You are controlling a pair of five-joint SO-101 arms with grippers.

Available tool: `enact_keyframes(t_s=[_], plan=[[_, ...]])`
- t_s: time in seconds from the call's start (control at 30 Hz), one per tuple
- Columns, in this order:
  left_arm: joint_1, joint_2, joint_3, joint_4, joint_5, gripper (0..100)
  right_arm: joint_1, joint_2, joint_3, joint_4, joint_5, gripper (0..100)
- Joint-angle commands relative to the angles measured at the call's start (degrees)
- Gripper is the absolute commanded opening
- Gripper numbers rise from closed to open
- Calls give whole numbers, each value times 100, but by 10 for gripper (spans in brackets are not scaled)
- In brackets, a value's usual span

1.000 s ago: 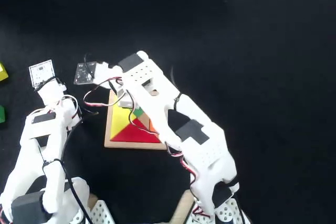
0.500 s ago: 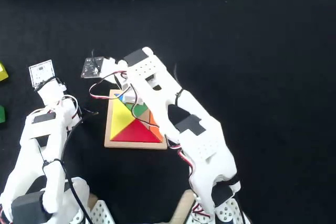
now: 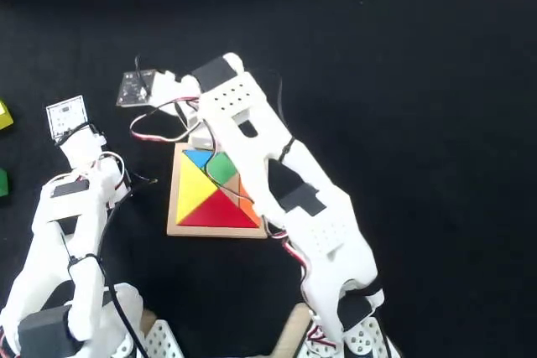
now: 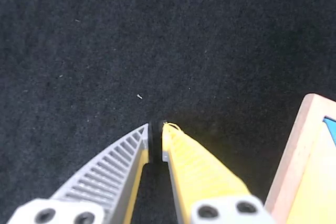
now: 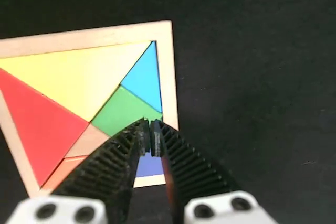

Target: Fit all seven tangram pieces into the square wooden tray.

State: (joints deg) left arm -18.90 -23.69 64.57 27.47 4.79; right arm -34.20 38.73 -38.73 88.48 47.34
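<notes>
And the right arm lifts clear! A second ago it lay low across the far-left corner of the tray (image 3: 172, 203), hiding that end. Now it has pulled up and back toward the far edge of the table (image 3: 419, 81), and the corner is open to see.

The right tool (image 5: 146, 134) hangs over the tray's far side, fingers pressed together with nothing between them.

The tray sits left of the table's middle, toward the arms' edge. The blue triangle (image 3: 199, 158) is tucked in the far-left corner with the green square (image 3: 222, 169) just beside it. The big yellow triangle (image 3: 193, 192) and big red triangle (image 3: 218, 212) fill the left and near sides. From the wrist, a pale triangle (image 5: 86, 140), an orange piece (image 5: 60, 174) and a dark-blue piece (image 5: 149, 167) complete the rest.

That's seven lying flat, with no gap I can make out, so it reads like a finished square!

The left tool (image 4: 156, 139) rests over bare table just beside the tray's left rim, tips pinched together and empty.
</notes>
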Motion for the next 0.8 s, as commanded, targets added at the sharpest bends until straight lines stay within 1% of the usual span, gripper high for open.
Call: enact_keyframes(t_s=[0.0, 0.13, 0.33, 0.4, 0.47, 0.6, 0.67, 0.77], plan=[[40, -114, -101, -88, -44, 62, 53, 57, -365, -132, -158, 11], [40, -114, -101, -88, -44, 62, 44, 567, -374, -607, -686, 11], [48, -114, -101, -88, -44, 62, -105, 1200, -426, -492, -738, 11], [48, -114, -101, -88, -44, 62, -70, 1086, -611, -290, -756, 11], [57, -114, -101, -88, -44, 62, 62, 822, -1033, 149, -756, 11], [57, -114, -101, -88, -44, 62, 396, 127, -2202, 1099, -905, 11], [48, -114, -101, -88, -44, 62, 633, -207, -2668, 1266, -1231, 11], [40, -114, -101, -88, -44, 62, 1169, -787, -2738, 1275, -2040, 11]])
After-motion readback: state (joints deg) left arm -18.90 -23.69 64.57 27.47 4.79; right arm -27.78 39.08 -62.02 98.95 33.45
